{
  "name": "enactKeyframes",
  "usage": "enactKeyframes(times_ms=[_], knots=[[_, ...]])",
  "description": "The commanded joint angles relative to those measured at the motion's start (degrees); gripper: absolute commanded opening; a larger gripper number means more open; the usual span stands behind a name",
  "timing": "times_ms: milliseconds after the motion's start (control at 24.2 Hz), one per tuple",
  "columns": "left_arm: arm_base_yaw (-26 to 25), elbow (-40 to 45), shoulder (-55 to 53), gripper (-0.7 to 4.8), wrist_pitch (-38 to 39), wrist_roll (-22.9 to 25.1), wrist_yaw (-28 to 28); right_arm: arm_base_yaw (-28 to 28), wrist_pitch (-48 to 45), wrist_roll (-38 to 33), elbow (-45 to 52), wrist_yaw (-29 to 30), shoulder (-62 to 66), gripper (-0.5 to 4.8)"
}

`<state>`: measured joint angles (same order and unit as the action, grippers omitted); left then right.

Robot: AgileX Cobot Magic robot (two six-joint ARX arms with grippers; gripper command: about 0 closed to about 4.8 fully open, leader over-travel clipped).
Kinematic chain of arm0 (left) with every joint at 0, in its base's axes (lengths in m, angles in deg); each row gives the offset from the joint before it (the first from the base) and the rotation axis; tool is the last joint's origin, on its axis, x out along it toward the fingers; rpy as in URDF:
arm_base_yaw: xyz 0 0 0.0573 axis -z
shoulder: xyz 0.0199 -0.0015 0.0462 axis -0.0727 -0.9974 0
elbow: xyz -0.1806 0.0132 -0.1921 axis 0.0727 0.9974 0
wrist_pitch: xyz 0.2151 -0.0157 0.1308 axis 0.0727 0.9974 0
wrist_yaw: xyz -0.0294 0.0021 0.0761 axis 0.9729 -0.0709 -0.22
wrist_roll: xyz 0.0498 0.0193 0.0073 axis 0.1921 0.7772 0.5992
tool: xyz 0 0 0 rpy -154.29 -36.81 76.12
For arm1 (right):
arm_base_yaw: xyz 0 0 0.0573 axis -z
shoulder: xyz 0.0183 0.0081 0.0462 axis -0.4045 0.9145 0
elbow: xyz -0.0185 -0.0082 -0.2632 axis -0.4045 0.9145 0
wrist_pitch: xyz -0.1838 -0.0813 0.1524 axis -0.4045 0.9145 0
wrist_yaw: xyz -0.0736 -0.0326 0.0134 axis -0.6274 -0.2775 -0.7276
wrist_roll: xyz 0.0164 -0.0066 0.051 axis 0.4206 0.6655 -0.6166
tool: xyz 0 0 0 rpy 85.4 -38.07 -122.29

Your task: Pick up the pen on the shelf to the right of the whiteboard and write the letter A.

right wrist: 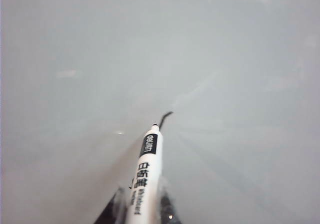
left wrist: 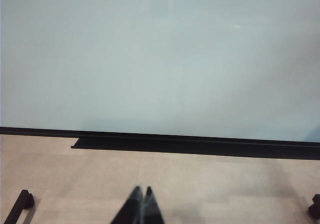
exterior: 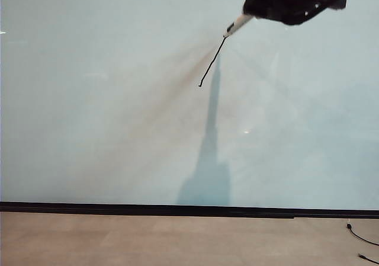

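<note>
One pen (right wrist: 146, 176), its tip touching the whiteboard (exterior: 89, 130) at the upper end of one slanted black stroke (exterior: 211, 64) — only that single line of the letter A so far. The right pincer (right wrist: 142, 209) is clamped on the pen's barrel, high above the board's bottom edge. The left pincer (left wrist: 141, 209), fingers pressed together, hangs over the floor (left wrist: 200, 184) below the board — holding nothing.

The whiteboard (exterior: 106, 130) stands upright behind the floor (exterior: 148, 239). High on its right, the right end effector (exterior: 251, 17) holds the pen (exterior: 238, 24), tip touching the upper end of a slanting stroke (exterior: 212, 61). The left end effector (left wrist: 141, 199) hangs low above the floor, before the board's bottom edge.
</note>
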<state>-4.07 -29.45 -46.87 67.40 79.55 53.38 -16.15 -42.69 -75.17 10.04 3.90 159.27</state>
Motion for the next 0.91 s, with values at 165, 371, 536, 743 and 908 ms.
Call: enactKeyframes(times_ms=[165,371,536,743,908], knots=[[0.02,-0.15,0.0,-0.04,-0.33,0.22,0.04,2.36,-4.39,-3.21,-0.24,4.07,1.88,-0.05],[0.02,-0.15,0.0,-0.04,-0.35,0.24,0.02,3.37,-4.52,-3.82,-0.26,4.59,1.88,-0.05],[0.02,-0.15,0.0,-0.05,-0.35,0.22,0.04,4.42,-4.72,-4.39,-0.26,5.62,2.08,-0.05],[0.02,-0.15,0.0,-0.05,-0.35,0.24,0.02,4.81,-4.83,-4.42,-0.37,5.73,2.08,-0.05],[0.02,-0.15,0.0,-0.05,-0.35,0.24,0.02,5.2,-4.87,-4.48,-0.39,6.64,2.08,-0.05]])
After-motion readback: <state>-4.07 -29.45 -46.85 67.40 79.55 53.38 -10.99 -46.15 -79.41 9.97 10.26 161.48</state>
